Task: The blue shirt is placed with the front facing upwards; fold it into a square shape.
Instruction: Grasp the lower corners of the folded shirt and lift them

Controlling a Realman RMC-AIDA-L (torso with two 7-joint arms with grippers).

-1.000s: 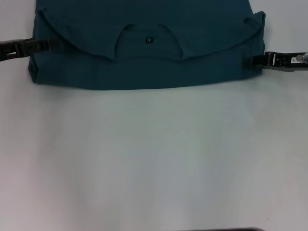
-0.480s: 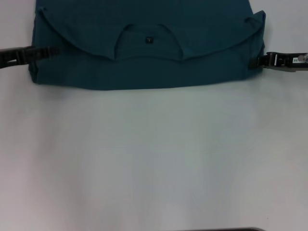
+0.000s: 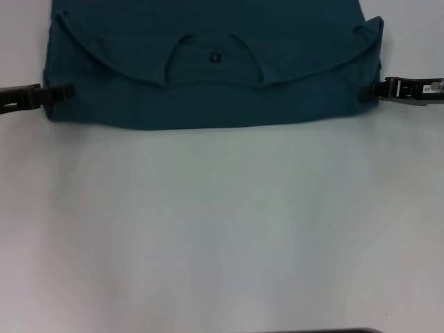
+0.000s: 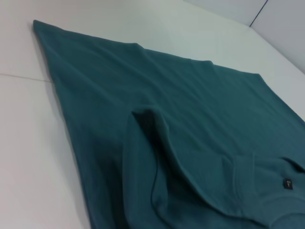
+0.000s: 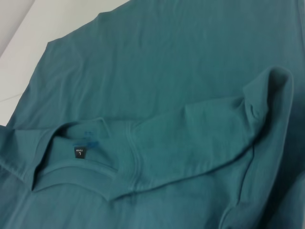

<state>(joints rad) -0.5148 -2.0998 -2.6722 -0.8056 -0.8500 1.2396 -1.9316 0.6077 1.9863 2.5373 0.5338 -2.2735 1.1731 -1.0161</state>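
Now the large dark teal-blue cotton shirt [image 3: 208, 76] lies flat at the far side of the white table [image 3: 222, 229], folded over on itself so that the collar and its small dark neck label [image 3: 214, 57] face up on top of a plain teal layer, the near edge forming a straight fold line. Over the last second the left hand [image 3: 66, 91] has come down at the shirt's left edge, and the right hand [image 3: 377, 89] has stayed in place at the right edge. The left hand does not appear to hold any fabric, though whether the fingers of either hand stand wide or narrow I cannot tell. Judging from this, the right hand is at its edge, whether or not it has gripped it yet, and the left is still moving into place; further folds look needed, since the shape is a wide rectangle.
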